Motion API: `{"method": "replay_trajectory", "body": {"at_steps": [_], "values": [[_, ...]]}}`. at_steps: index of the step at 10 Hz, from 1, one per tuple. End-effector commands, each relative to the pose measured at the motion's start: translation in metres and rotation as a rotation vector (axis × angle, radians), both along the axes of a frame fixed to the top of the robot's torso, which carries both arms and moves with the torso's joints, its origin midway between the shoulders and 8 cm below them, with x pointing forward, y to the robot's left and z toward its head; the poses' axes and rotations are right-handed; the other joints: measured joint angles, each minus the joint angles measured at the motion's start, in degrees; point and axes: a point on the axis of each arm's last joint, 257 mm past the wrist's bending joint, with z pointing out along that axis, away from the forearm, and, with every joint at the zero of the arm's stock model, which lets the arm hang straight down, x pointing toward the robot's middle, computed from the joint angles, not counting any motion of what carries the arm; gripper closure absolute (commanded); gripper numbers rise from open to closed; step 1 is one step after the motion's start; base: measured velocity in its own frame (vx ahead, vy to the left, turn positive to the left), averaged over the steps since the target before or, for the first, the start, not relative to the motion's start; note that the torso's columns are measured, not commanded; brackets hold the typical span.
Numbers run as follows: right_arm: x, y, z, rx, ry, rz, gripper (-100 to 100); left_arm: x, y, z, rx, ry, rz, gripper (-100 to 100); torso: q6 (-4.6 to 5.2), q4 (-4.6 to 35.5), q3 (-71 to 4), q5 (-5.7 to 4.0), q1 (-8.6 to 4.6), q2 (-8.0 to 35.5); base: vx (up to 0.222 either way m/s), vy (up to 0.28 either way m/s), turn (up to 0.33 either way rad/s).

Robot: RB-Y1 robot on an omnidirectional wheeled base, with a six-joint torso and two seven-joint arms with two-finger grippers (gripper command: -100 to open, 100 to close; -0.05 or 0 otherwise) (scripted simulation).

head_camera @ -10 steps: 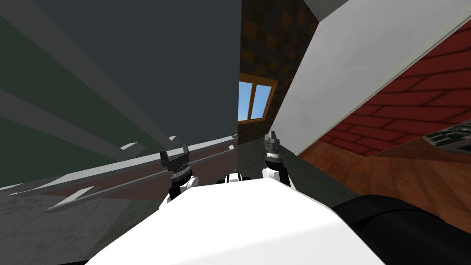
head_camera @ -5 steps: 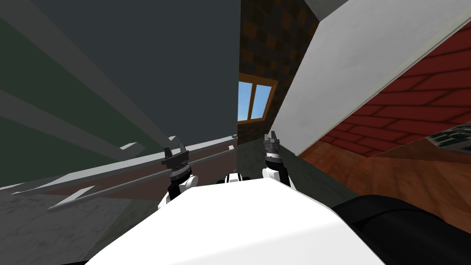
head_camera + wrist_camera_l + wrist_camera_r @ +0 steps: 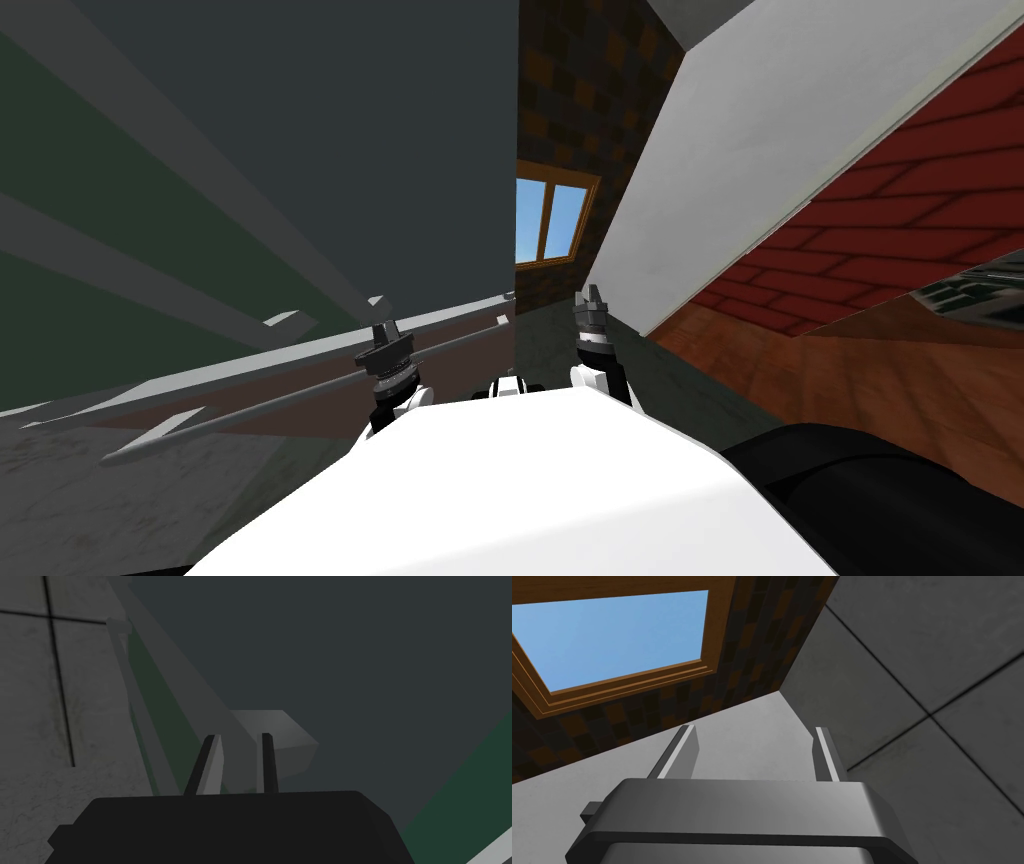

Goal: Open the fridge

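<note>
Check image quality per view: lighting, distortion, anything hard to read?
Head view: heavily rolled with wide-lens splay, so the handle runs on a slant past the left gripper. Left wrist view: dim and low in contrast, dark fingers barely separate from the dark grey fridge door. Right wrist view: brightest, evenly lit, no glare; the right gripper stands out clearly, open.

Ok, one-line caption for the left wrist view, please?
Left tool partly open, short of the fridge handle, a pale grey block just beyond its fingers, dark door behind.
</note>
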Motion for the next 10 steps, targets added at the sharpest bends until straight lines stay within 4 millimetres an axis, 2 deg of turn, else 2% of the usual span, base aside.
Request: {"method": "replay_trajectory", "body": {"at_steps": [1,2,5,8,9,10], "values": [[0.000,0.000,0.000,0.000,0.000,0.000,0,-0.001,0.014,0.008,0.001,0.001,0.076,100,-0.18,0.1,0.1,-0.16,-0.43,0.3,-0.064,-0.282,0.272],[0.000,0.000,0.000,0.001,0.000,0.000,0,-0.002,0.018,0.011,0.001,0.002,0.101,100,-0.05,0.2,0.3,-0.29,-0.78,0.5,-0.042,-0.283,0.191],[0.000,0.000,0.000,0.001,0.000,0.000,0,-0.004,0.031,0.019,0.001,0.005,0.175,100,0.07,0.1,0.1,-0.10,-0.16,0.1,-0.056,-0.235,0.144],[0.000,0.000,0.000,0.000,0.000,0.000,0,-0.008,0.045,0.027,0.002,0.010,0.249,100,0.07,0.0,0.0,-0.14,-0.31,0.1,-0.055,-0.220,0.153],[0.000,0.000,0.000,0.000,0.000,0.000,0,-0.008,0.041,0.025,0.001,0.007,0.231,100,0.09,0.1,0.2,-0.16,-0.39,0.3,-0.054,-0.109,0.028],[0.000,0.000,0.000,0.000,0.000,0.000,0,-0.004,0.035,0.024,0.001,0.006,0.201,-100,0.10,0.1,0.1,-0.07,0.03,0.1,-0.004,0.067,-0.121]]}}
